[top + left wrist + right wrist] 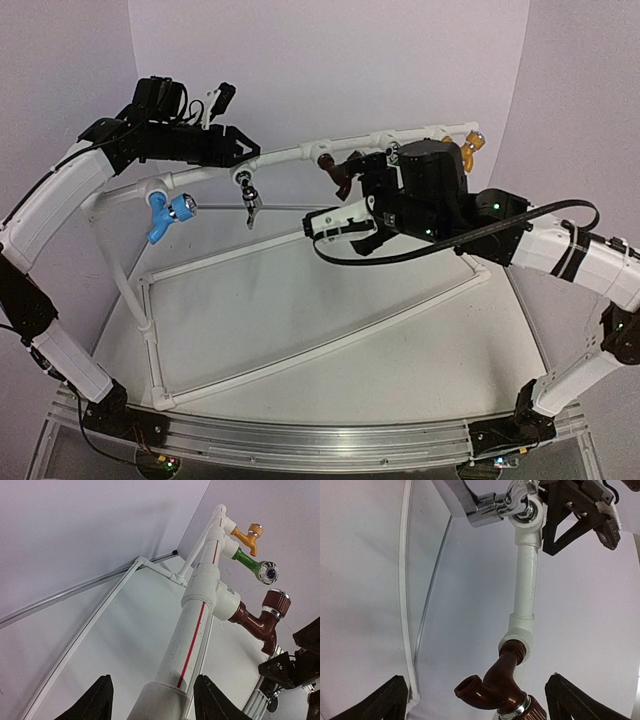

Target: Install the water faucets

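Now right fingers [385, 700] wide open astride brown faucet [500, 680]; off-centre closing could skew thread; left fingers [100, 700] straddle white pipe [190, 630], grip unclear

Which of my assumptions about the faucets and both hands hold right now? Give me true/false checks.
1. The dark brown faucet sits in a tee fitting on the white pipe. True.
2. The right hand is shut on that faucet. False: its fingers stand wide on either side, apart from it.
3. The left hand straddles the white pipe. True.
4. The orange faucet is held by a hand. False: it is mounted at the pipe's end, beyond the green faucet.
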`<control>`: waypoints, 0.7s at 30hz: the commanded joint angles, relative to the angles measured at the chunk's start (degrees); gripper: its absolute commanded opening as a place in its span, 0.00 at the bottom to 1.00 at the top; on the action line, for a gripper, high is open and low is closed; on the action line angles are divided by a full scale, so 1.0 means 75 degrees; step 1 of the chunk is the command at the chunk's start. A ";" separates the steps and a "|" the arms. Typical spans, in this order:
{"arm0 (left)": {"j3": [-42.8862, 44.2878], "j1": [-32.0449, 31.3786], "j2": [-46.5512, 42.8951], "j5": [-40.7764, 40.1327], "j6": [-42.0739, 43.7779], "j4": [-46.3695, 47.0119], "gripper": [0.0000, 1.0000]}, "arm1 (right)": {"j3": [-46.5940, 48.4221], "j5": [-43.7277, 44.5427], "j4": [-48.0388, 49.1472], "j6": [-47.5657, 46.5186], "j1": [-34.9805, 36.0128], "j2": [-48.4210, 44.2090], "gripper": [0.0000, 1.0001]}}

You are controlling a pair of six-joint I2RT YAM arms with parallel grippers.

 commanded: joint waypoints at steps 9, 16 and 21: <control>-0.0347 -0.0062 0.0372 0.0030 -0.0125 -0.1923 0.57 | 0.0684 0.2230 0.2171 -0.1636 0.0006 0.1247 0.89; -0.0391 -0.0057 0.0353 0.0073 -0.0168 -0.1876 0.57 | 0.0782 0.2583 0.2990 -0.1073 0.0018 0.1672 0.63; -0.0392 -0.0063 0.0333 0.0060 -0.0176 -0.1900 0.57 | 0.0771 0.2854 0.3431 -0.0073 0.0010 0.1894 0.47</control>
